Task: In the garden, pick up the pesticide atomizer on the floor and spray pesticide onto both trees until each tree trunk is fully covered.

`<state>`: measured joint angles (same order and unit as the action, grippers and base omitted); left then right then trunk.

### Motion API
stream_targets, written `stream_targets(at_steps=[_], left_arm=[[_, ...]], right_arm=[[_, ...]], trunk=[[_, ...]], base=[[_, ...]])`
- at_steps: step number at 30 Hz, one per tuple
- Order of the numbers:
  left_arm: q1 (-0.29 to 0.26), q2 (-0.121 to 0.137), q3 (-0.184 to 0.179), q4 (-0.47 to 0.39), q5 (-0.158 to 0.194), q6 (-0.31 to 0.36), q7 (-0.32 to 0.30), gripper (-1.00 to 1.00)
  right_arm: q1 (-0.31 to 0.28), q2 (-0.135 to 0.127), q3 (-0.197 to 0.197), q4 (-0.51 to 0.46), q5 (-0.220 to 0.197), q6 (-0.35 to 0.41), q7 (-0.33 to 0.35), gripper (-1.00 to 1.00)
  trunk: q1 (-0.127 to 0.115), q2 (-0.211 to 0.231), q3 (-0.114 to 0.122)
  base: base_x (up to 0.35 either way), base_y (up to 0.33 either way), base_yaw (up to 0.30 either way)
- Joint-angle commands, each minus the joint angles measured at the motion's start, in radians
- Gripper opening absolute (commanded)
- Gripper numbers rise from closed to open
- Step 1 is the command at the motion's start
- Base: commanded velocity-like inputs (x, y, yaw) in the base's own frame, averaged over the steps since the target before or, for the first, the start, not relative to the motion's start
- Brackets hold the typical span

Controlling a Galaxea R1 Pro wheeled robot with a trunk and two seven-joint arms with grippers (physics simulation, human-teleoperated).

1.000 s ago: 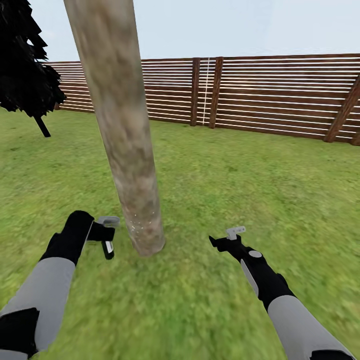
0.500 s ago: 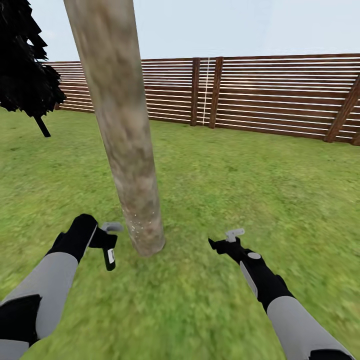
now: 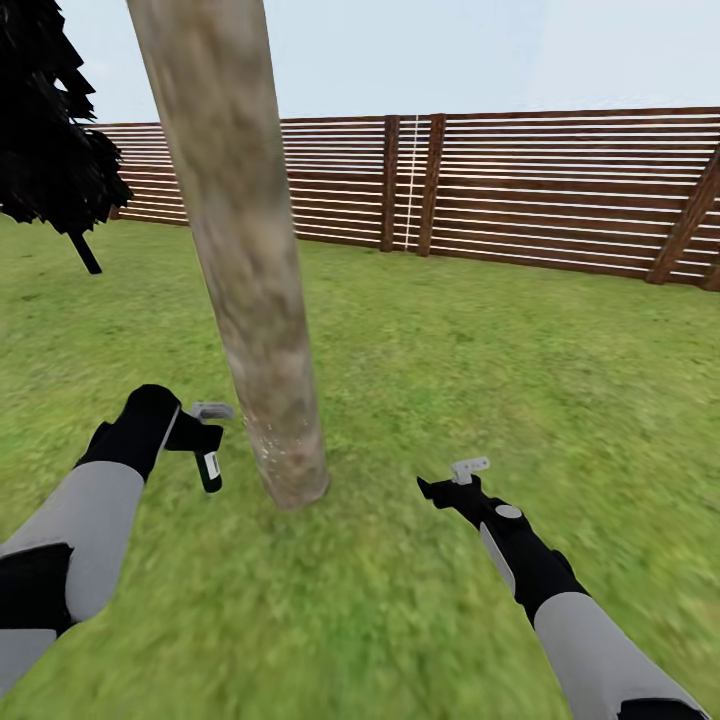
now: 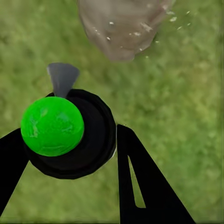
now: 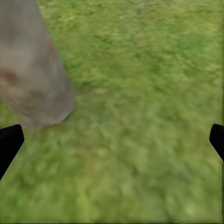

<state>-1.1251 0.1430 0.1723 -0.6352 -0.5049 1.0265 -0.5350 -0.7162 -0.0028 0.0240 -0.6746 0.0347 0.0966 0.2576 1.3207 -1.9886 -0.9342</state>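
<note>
While the left hand [image 3: 205, 440] pinches the pesticide atomizer [image 3: 210, 468], spraying of the first tree trunk [image 3: 255, 300] is in hand.
Atomizer hangs just beside the trunk base, over the lawn [image 3: 450, 380]; white droplets speckle the bark low down. Right hand [image 3: 455, 478] spread, idle. Next: carry the nozzle up the trunk. Fence [image 3: 560, 190] beyond.

You're outdoors in a fenced garden: green lawn [image 3: 450, 330], slatted brown wooden fence [image 3: 560, 190], tree trunk [image 3: 250, 280] (open sky overhead).
</note>
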Motion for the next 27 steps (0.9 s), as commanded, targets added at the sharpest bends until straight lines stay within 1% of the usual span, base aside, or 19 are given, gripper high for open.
stream_targets(at_steps=[1,8,15,20,21,22,23,24,25,26,27], left_arm=[[-0.001,-0.001,0.004,0.000,-0.011,0.003,-0.010,-1.00],[-0.003,-0.014,0.005,-0.010,-0.011,0.001,-0.009,-1.00],[-0.004,-0.019,0.007,-0.015,-0.011,0.001,-0.008,-1.00],[-0.009,-0.021,0.006,-0.017,-0.011,0.001,-0.008,-1.00],[-0.027,-0.022,0.006,-0.012,-0.010,0.001,-0.008,-1.00],[-0.067,-0.022,0.007,0.000,-0.009,0.002,-0.008,-1.00],[-0.122,-0.020,0.006,0.040,-0.009,0.002,-0.008,-1.00],[-0.190,-0.018,0.006,0.116,-0.010,0.003,-0.008,-1.00],[-0.233,-0.018,0.006,0.167,-0.010,0.003,-0.008,-1.00],[-0.272,-0.018,0.006,0.213,-0.010,0.002,-0.008,-1.00],[-0.281,-0.018,0.006,0.227,-0.010,0.002,-0.008,-1.00]], right_arm=[[0.000,0.000,0.001,-0.002,0.004,0.005,0.003,1.00],[0.000,0.001,0.000,-0.006,0.003,0.007,0.002,1.00],[0.000,0.001,0.000,-0.006,0.002,0.006,0.002,1.00],[0.000,0.001,0.001,-0.008,0.002,0.006,0.002,1.00],[0.000,0.001,0.001,-0.009,0.002,0.006,0.002,1.00],[0.000,0.001,0.001,-0.009,0.002,0.006,0.002,1.00],[0.000,0.001,0.000,-0.009,0.002,0.006,0.003,1.00],[0.000,0.001,0.000,-0.010,0.002,0.006,0.002,1.00],[0.000,0.001,0.000,-0.010,0.002,0.006,0.002,1.00],[0.000,0.001,-0.001,-0.010,0.002,0.006,0.003,1.00],[0.000,0.001,0.000,-0.010,0.002,0.006,0.003,1.00]], trunk=[[-0.001,0.000,-0.001],[-0.001,0.000,-0.001],[-0.001,0.000,-0.009],[-0.001,0.000,-0.014],[-0.001,0.000,-0.014],[-0.001,0.000,-0.014],[-0.001,0.000,-0.014],[-0.001,0.000,-0.014],[-0.001,0.000,-0.014],[-0.001,0.000,-0.014],[-0.001,0.000,-0.014]], base=[[-0.265,-0.165,0.000],[-0.254,-0.201,0.008],[-0.189,-0.230,0.160],[-0.033,-0.203,0.146],[-0.002,-0.033,0.028],[-0.001,-0.014,0.011],[0.000,-0.006,0.005],[0.000,-0.002,0.002],[0.000,-0.001,0.001],[0.000,0.000,0.000],[0.000,0.000,0.000]])
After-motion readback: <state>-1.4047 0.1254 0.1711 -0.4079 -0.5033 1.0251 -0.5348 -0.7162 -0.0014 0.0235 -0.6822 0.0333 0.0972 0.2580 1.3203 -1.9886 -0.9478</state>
